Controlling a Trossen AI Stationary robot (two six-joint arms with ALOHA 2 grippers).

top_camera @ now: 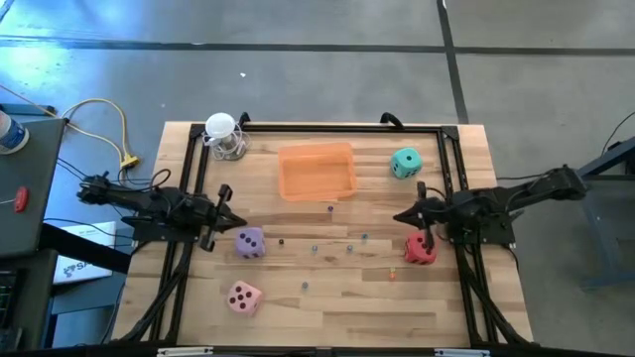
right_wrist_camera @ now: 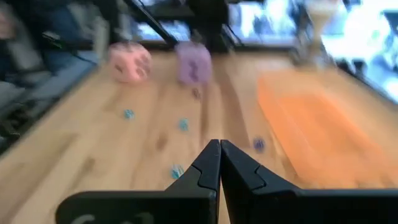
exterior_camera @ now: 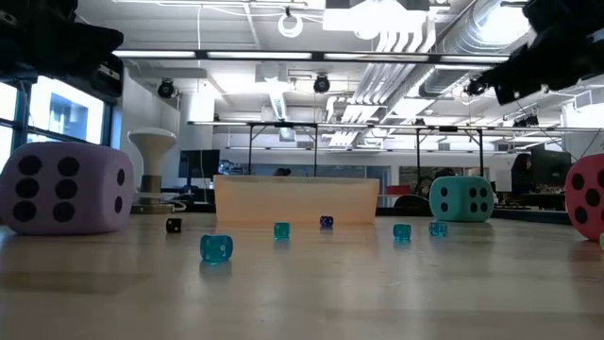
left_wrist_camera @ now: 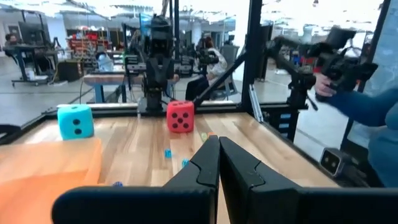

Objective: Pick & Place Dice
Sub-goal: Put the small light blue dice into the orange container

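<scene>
Wooden planks form the table (top_camera: pixel 327 297), ringed by a black frame. From above, the left arm reaches in from the left edge, its gripper (top_camera: pixel 226 205) just up-left of the purple die (top_camera: pixel 250 243). The right arm mirrors it from the right edge, its gripper (top_camera: pixel 411 214) beside the red die (top_camera: pixel 421 249). The teal die (top_camera: pixel 405 163) sits right of the orange tray (top_camera: pixel 317 170); the pink die (top_camera: pixel 244 297) lies near the front left. All four large dice stand flat, roughly square to the table, apart from both grippers. Small dice dot the middle.

At table height, the purple die (exterior_camera: pixel 66 188) shows six pips, the teal die (exterior_camera: pixel 461 199) stands right of the tray (exterior_camera: pixel 295 201), and the red die (exterior_camera: pixel 588 196) is cut by the edge.

Left wrist: the fingers (left_wrist_camera: pixel 239 171) are pressed together, empty, aimed toward the red die (left_wrist_camera: pixel 180 116); a person's sleeve (left_wrist_camera: pixel 367 106) shows beyond the table.

Right wrist: the fingers (right_wrist_camera: pixel 205 168) meet, holding nothing, facing the pink (right_wrist_camera: pixel 129 61) and purple (right_wrist_camera: pixel 194 62) dice.
</scene>
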